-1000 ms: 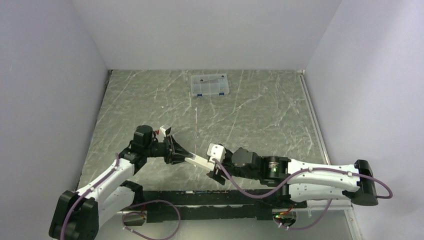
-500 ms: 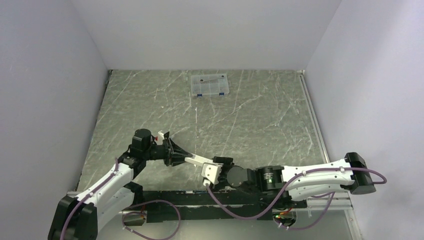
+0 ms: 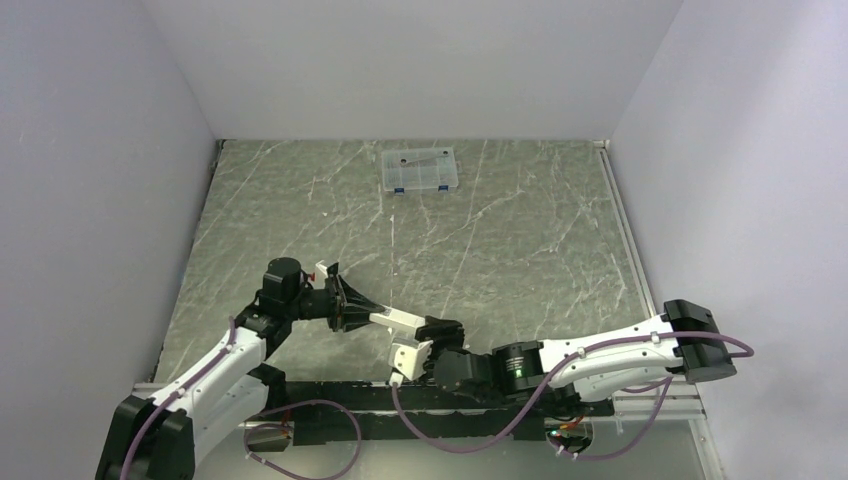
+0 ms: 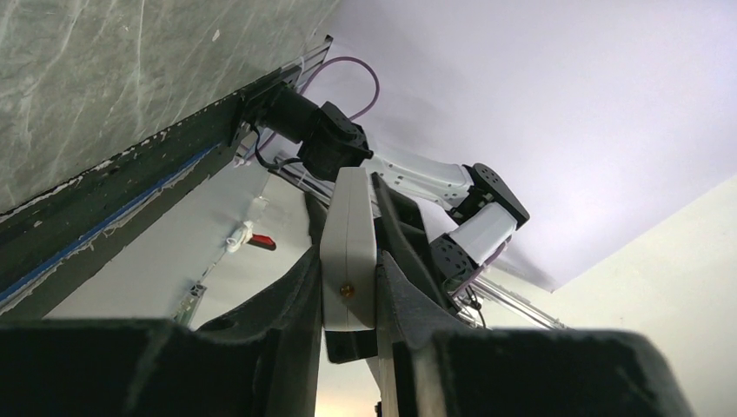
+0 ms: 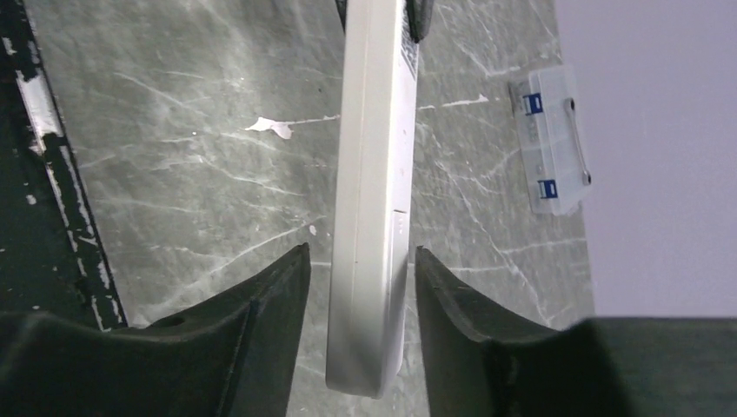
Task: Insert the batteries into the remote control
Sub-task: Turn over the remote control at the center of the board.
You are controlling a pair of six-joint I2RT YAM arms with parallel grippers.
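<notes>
The remote control (image 3: 398, 320), a slim white bar, is held off the table, edge-on between the pads of my left gripper (image 3: 362, 312). In the left wrist view the left gripper (image 4: 348, 261) is shut on one end of the remote (image 4: 348, 234). My right gripper (image 3: 432, 335) straddles the other end. In the right wrist view the remote (image 5: 374, 200) runs between the fingers of the right gripper (image 5: 362, 252), with a narrow gap on each side, so that gripper is open. The batteries are out of view.
A clear compartment box (image 3: 419, 169) with blue latches sits at the far middle of the grey marbled table (image 3: 500, 240); it also shows in the right wrist view (image 5: 552, 139). A small white chip (image 5: 269, 127) lies on the table. A black rail (image 3: 330, 395) runs along the near edge.
My right arm has turned, keeping its fingers at the remote's free end while they narrowed. The left gripper kept hold of the remote, shifting only slightly.
</notes>
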